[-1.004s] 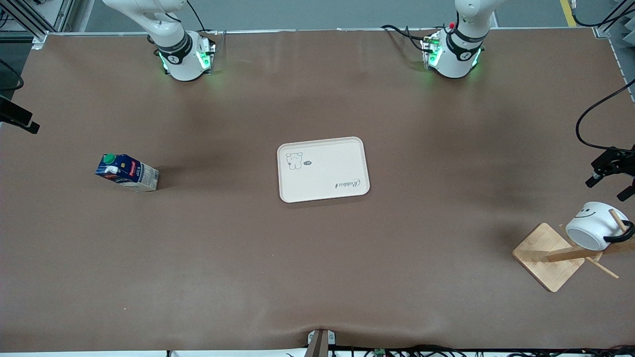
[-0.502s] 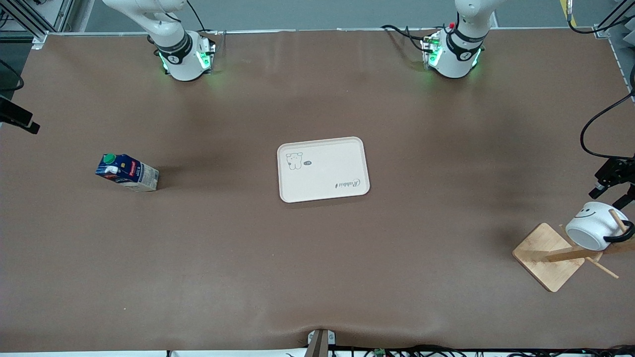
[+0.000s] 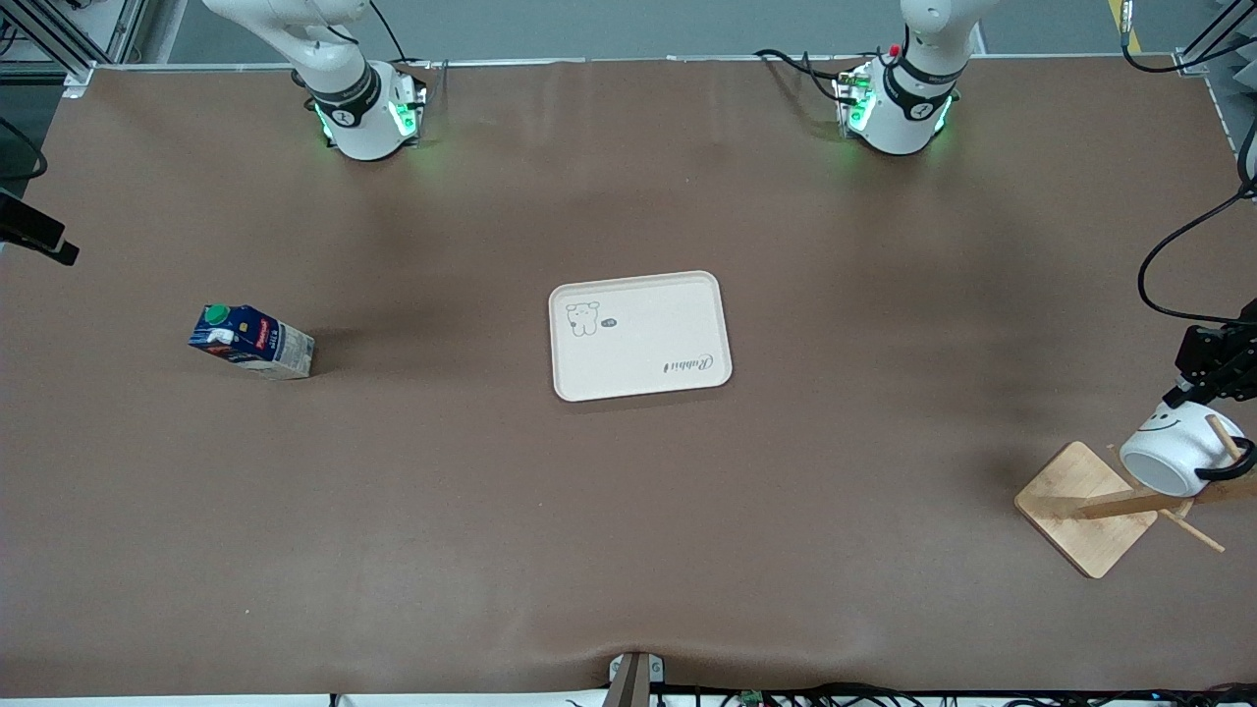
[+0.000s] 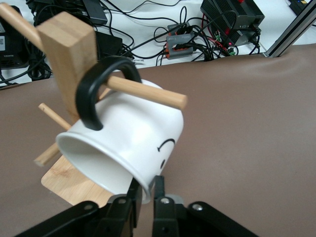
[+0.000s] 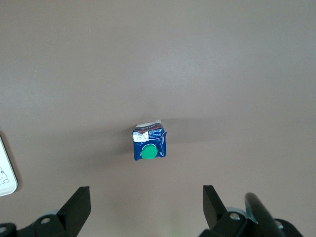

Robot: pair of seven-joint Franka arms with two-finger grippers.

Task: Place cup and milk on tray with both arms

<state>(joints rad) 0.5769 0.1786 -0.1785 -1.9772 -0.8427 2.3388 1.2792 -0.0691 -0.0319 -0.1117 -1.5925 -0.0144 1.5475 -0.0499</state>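
Left end effector [image 3: 1200, 385] has dropped onto the cup [image 3: 1175, 448] hanging on the rack [image 3: 1088, 507] near the tabletop's left-arm edge, fingers pinching its rim; lift next. Right end effector [image 5: 145, 210] wide above milk [image 5: 148, 144].

Glossy ceramic cup [image 4: 129, 143] (wooden rack [image 3: 1085, 506])

Colours and patterns

Cup [image 3: 1175, 452] was white with a black handle and black smiley face. Milk [image 3: 251, 341] was dark blue, green cap, red label, pale lower part. Tray [image 3: 639, 335] was cream with a small bear drawing and script. Table [image 3: 628, 511] was brown. Rack [image 3: 1086, 507] was light wood.
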